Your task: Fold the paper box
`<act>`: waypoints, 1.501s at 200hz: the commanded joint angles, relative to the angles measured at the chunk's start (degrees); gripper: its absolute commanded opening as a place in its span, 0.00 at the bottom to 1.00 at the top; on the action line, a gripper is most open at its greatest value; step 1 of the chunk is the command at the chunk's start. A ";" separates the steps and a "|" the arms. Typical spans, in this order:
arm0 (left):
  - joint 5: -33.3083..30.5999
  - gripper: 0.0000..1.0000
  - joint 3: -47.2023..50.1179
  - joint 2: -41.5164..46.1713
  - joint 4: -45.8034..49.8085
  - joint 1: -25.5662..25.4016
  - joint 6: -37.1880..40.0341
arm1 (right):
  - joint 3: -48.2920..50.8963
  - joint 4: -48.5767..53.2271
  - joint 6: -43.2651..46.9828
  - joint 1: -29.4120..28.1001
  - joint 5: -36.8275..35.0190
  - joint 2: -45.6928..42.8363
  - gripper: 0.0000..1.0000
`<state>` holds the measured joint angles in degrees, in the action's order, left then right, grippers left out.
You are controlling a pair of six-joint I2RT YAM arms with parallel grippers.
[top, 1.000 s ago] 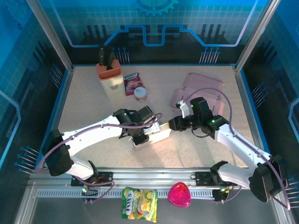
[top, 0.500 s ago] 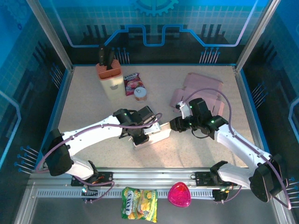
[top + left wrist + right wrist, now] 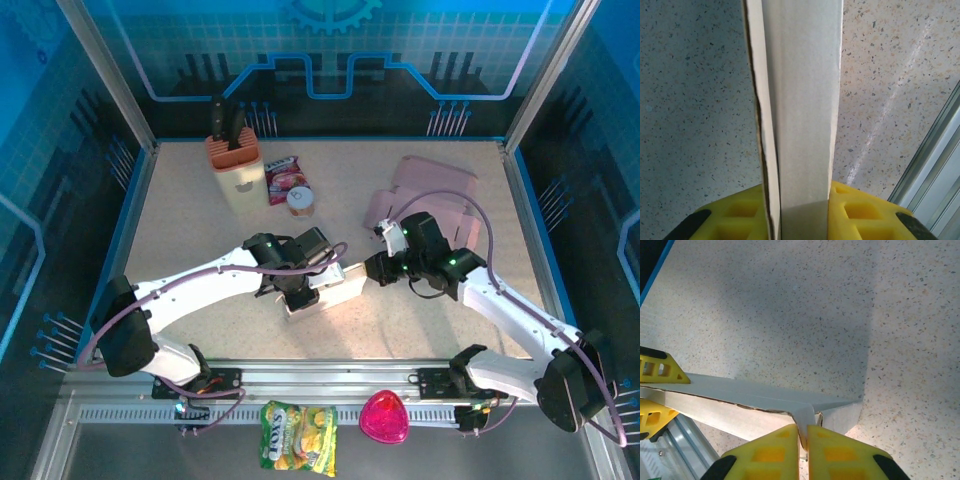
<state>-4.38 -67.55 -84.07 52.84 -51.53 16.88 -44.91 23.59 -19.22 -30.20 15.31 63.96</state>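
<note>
Box point(image 3: 335, 287) sits on the table point(image 3: 200, 230), near-centre, just past the front rail point(image 3: 320, 385). In front of it on that rail: a snack bag point(image 3: 298, 436) and a pink pouch point(image 3: 385, 417), side by side, well apart from the box.

Left gripper point(image 3: 303, 293) is at the box's left end. In the left wrist view its yellow pads point(image 3: 860, 212) sit either side of an upright cardboard wall point(image 3: 800, 100) — jaws pinching that wall, which runs straight away from the camera.

Right gripper point(image 3: 368, 268) is at the box's right end. In the right wrist view the pads point(image 3: 840, 452) are pressed together on a thin flap at the box point(image 3: 740, 405) corner — jaws pinching the flap, no visible gap. The left gripper's yellow pads show at that view's left edge, on the far end of the same wall.

Beyond the right arm, pink card sheets point(image 3: 425, 195) lie flat on the table. Far left: a round tin point(image 3: 301, 201), a red packet point(image 3: 283, 178) just behind it, and a knife block point(image 3: 236, 170) beside them near the back wall.
</note>
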 commanded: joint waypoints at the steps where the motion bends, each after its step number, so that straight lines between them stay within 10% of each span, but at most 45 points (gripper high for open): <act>1: 1.65 0.25 -0.74 -0.44 1.48 0.12 0.43 | -1.57 2.40 0.60 -1.21 -4.93 -0.20 0.09; 191: -2.62 0.33 -0.48 -0.60 -1.25 1.34 -2.31 | 5.90 -0.39 -7.08 -11.05 -22.94 -5.84 0.00; 300: -7.98 0.66 3.28 8.45 -7.55 1.28 -12.25 | 3.00 2.35 -11.50 -11.94 -27.03 -6.27 0.00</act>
<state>-8.56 -66.17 -80.01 47.72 -50.72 9.72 -39.44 22.98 -28.32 -41.30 -10.15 56.82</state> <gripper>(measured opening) 0.654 0.063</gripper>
